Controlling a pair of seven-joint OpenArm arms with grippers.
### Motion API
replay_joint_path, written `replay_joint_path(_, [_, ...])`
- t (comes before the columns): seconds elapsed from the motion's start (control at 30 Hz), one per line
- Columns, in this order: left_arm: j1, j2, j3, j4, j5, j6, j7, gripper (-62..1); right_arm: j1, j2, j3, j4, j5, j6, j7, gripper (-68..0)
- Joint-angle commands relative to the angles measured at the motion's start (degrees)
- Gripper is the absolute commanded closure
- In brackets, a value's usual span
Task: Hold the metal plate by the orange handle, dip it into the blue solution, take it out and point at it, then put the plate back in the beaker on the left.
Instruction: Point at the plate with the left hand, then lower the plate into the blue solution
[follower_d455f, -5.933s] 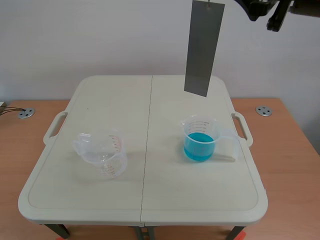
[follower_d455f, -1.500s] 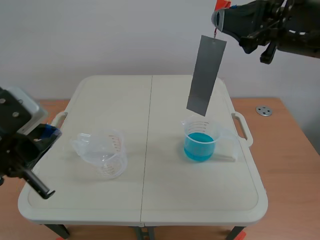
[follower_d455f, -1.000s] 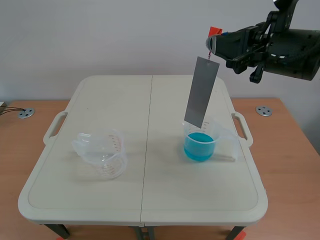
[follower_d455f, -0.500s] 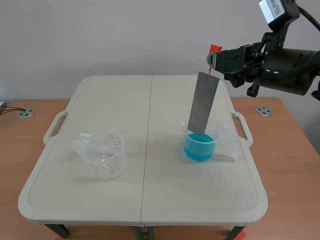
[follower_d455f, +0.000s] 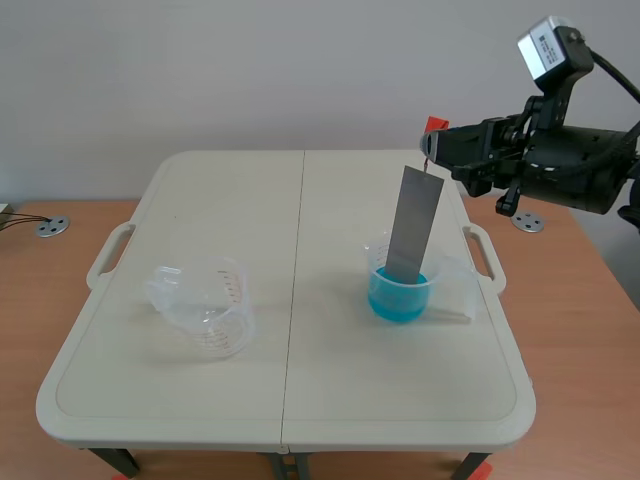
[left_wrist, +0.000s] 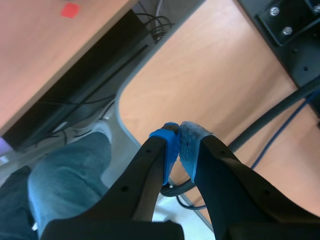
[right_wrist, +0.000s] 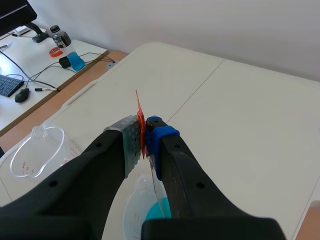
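A long grey metal plate (follower_d455f: 412, 224) hangs from a small orange handle (follower_d455f: 433, 126), its lower end inside the clear beaker of blue solution (follower_d455f: 400, 283) at the table's right. My right gripper (follower_d455f: 432, 144) is shut on the orange handle (right_wrist: 140, 121), above the blue solution (right_wrist: 157, 209). An empty clear beaker (follower_d455f: 207, 305) stands on the table's left; its rim (right_wrist: 31, 152) shows in the right wrist view. My left gripper (left_wrist: 179, 145) is shut on nothing, off the table, and is out of the scene view.
The beige folding table (follower_d455f: 290, 400) has a centre seam and side handles (follower_d455f: 488, 257). Beyond the left gripper are a wooden desk edge (left_wrist: 165, 85), cables (left_wrist: 280, 122) and a person's blue-jeaned leg (left_wrist: 60, 172). A side desk (right_wrist: 45, 65) holds a keyboard and small items.
The right arm has come down with the plate, from hanging above the blue beaker to dipping into it. The left arm, at the scene's left earlier, has left the scene view.
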Motion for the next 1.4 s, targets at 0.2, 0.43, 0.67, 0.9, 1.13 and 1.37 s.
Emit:
replay_joint_path(0.2, [0.50,2.60,0.96,-0.96,0.31,-0.13,-0.24,-3.4,-1.16,-2.14,0.04,-0.26,-4.94,0.46,2.62,-1.2])
replay_joint_path(0.43, [0.48,2.67,0.96,-0.96,0.31,-0.13,-0.11,-3.4,-1.18,-2.51,0.00,-2.51,-8.81,0.46,5.25,-1.2])
replay_joint_path(0.67, [0.48,2.64,0.96,-0.96,0.31,-0.13,-0.09,-3.4,-1.16,-2.51,-1.90,-4.87,-14.19,0.46,9.16,-1.3])
replay_joint_path(0.9, [0.48,2.64,0.96,-0.96,0.31,-0.13,-0.09,-3.4,-1.16,-2.51,-4.48,-5.31,-16.55,0.46,10.69,-1.3])
replay_joint_path(1.13, [0.48,2.64,0.96,-0.96,0.28,-0.13,-0.09,-3.4,-1.16,-2.49,-4.50,-5.31,-16.72,0.46,10.91,-1.3])
replay_joint_path(1.37, [0.48,2.64,0.96,-0.96,0.28,-0.13,0.09,-3.4,-1.16,-2.49,-4.50,-5.31,-17.97,0.46,11.37,-1.3])
